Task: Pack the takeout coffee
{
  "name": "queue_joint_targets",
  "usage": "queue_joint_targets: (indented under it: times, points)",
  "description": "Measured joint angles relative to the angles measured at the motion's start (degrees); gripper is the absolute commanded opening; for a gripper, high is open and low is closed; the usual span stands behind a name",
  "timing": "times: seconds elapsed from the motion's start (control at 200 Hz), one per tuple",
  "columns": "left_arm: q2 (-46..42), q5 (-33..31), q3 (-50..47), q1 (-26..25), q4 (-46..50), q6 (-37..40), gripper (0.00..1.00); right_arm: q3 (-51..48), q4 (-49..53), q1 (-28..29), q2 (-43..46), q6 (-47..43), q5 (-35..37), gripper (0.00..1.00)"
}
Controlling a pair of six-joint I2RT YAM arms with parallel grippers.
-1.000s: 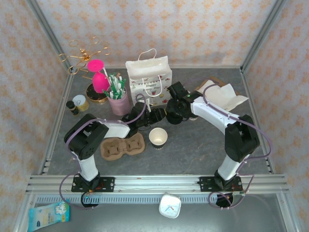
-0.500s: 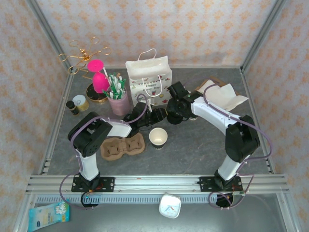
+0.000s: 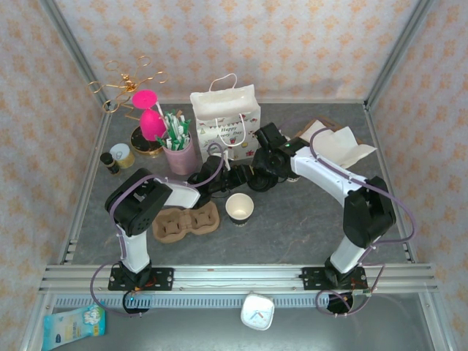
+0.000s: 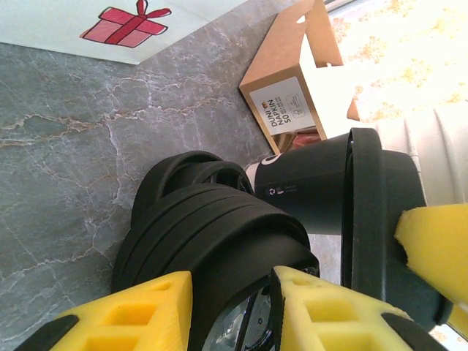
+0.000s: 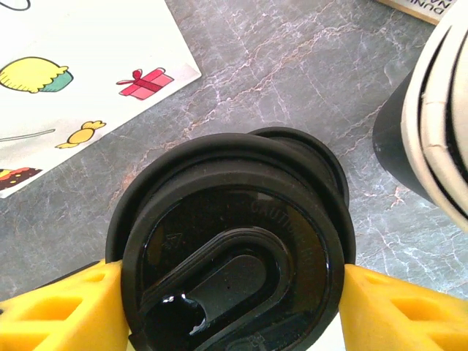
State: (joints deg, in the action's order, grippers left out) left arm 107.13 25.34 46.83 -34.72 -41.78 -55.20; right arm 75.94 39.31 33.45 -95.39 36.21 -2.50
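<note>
At 12 o'clock of the open cup (image 3: 239, 208), the left pincer (image 4: 230, 292) pinches the lid stack (image 4: 205, 219), apparently to steady it while the right pincer (image 5: 230, 292) grips the top lid (image 5: 234, 241).

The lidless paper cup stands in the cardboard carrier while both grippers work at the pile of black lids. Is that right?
No. The top view shows the paper cup on the table beside the cardboard carrier, not in it. Lidless, yes; left gripper and right gripper are at the black lids.
</note>
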Motion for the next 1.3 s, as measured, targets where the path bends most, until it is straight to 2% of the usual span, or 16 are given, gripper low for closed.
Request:
queue_joint_targets:
  times: [0.41,0.681,0.886,1.076,1.301]
  points:
    - [-0.9,0.3,0.4,0.2,2.2,1.6,0.33,2.8,0.2,0.0,3.8,0.0,-0.5,0.67]
    - [-8.5,-1.3,-1.2,1.2,5.6,2.8,0.33,5.6,3.8,1.8,5.0,-1.1,-0.5,0.67]
    - [-17.6,-2.7,-6.0,1.2,10.6,4.1,0.34,6.6,8.9,6.6,7.3,-1.9,-0.3,0.67]
    - [-28.3,-5.7,-9.1,1.2,21.0,6.7,0.34,6.7,14.1,11.6,10.7,-1.9,-0.3,0.66]
    - [-41.3,-9.4,-12.3,1.2,32.7,8.3,0.35,8.2,20.1,21.2,10.4,-0.8,0.4,0.66]
